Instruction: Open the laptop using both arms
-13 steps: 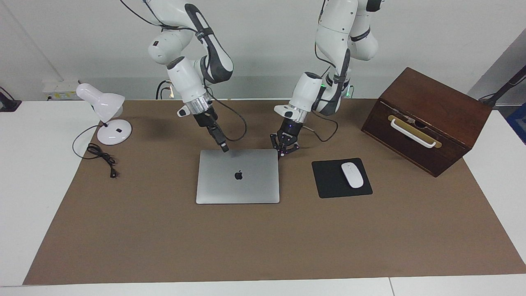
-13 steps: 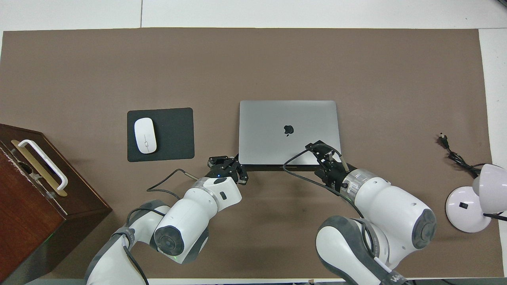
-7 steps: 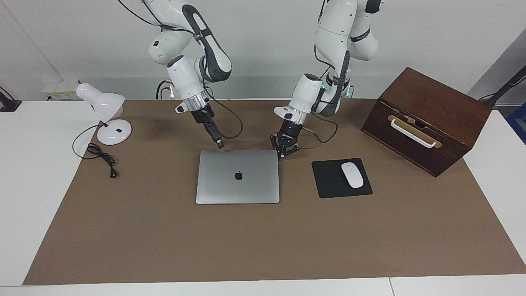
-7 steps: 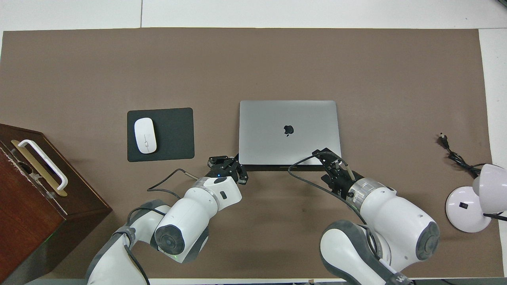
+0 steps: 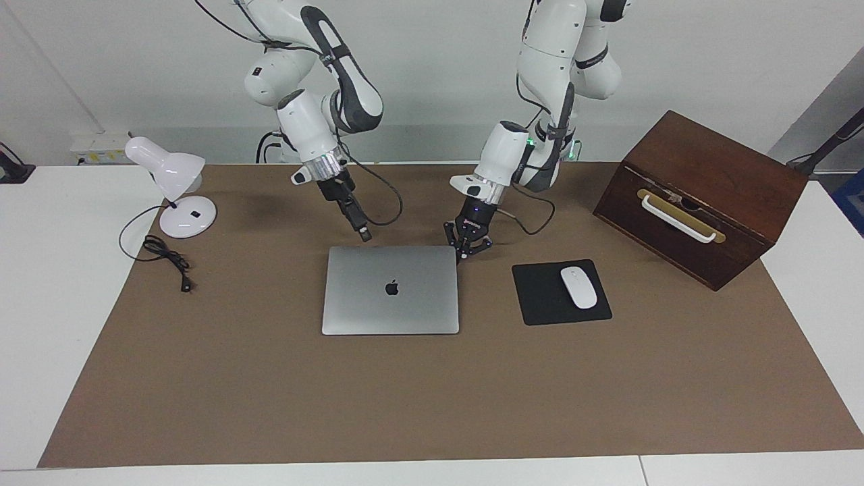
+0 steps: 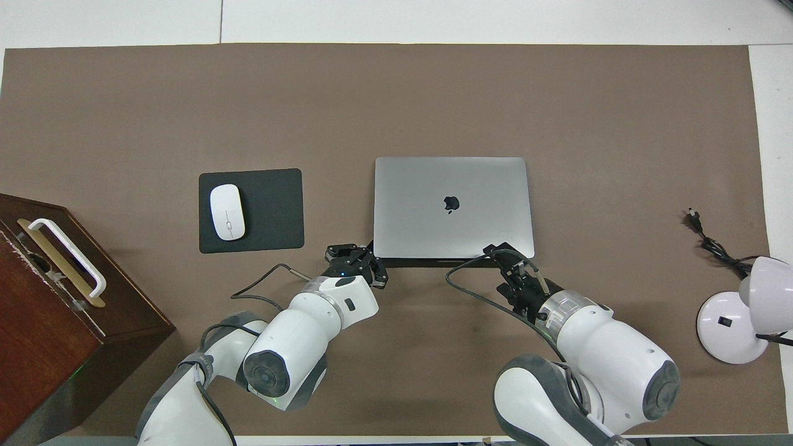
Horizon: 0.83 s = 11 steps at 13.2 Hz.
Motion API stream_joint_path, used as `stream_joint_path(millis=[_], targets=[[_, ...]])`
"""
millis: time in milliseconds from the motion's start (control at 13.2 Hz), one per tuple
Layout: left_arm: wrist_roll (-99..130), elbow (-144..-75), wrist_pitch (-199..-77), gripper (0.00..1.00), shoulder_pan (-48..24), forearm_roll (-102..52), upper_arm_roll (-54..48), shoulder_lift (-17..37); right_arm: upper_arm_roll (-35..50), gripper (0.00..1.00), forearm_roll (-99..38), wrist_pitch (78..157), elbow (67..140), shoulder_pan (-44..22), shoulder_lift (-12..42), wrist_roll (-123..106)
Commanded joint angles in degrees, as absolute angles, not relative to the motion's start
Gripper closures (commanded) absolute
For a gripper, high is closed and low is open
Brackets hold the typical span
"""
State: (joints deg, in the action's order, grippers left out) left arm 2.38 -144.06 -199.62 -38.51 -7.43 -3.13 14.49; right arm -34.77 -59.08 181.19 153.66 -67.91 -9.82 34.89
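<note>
The silver-grey laptop (image 5: pixel 390 290) lies closed and flat on the brown mat, apple logo up; it also shows in the overhead view (image 6: pixel 452 204). My left gripper (image 5: pixel 464 251) is low at the laptop's corner nearest the robots, toward the left arm's end, with its fingers spread; it also shows in the overhead view (image 6: pixel 372 263). My right gripper (image 5: pixel 364 235) hangs tilted a little above the mat, just off the laptop's edge nearest the robots, toward the right arm's end. It touches nothing and also shows in the overhead view (image 6: pixel 505 253).
A black mouse pad (image 5: pixel 540 297) with a white mouse (image 5: pixel 578 287) lies beside the laptop toward the left arm's end. A brown wooden box (image 5: pixel 702 196) with a white handle stands at that end. A white desk lamp (image 5: pixel 172 182) and its cord (image 5: pixel 165 256) are at the right arm's end.
My right gripper has drawn back toward the robots. The left gripper and the laptop have not moved.
</note>
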Motion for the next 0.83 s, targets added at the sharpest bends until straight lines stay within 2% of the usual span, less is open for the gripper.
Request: stream_joint_path(millis=[0, 755], targets=[[2.20, -140.89, -200.92, 1.00, -38.93, -6.33, -3.16, 17.49, -34.72, 0.00, -60.82, 181.76, 151.53, -68.12, -8.62, 32.78], [2.11, -140.89, -200.92, 1.00, -39.55, -5.80, -3.16, 17.58, -37.08, 0.00, -60.82, 181.32, 147.40, -67.76, -5.36, 31.47]])
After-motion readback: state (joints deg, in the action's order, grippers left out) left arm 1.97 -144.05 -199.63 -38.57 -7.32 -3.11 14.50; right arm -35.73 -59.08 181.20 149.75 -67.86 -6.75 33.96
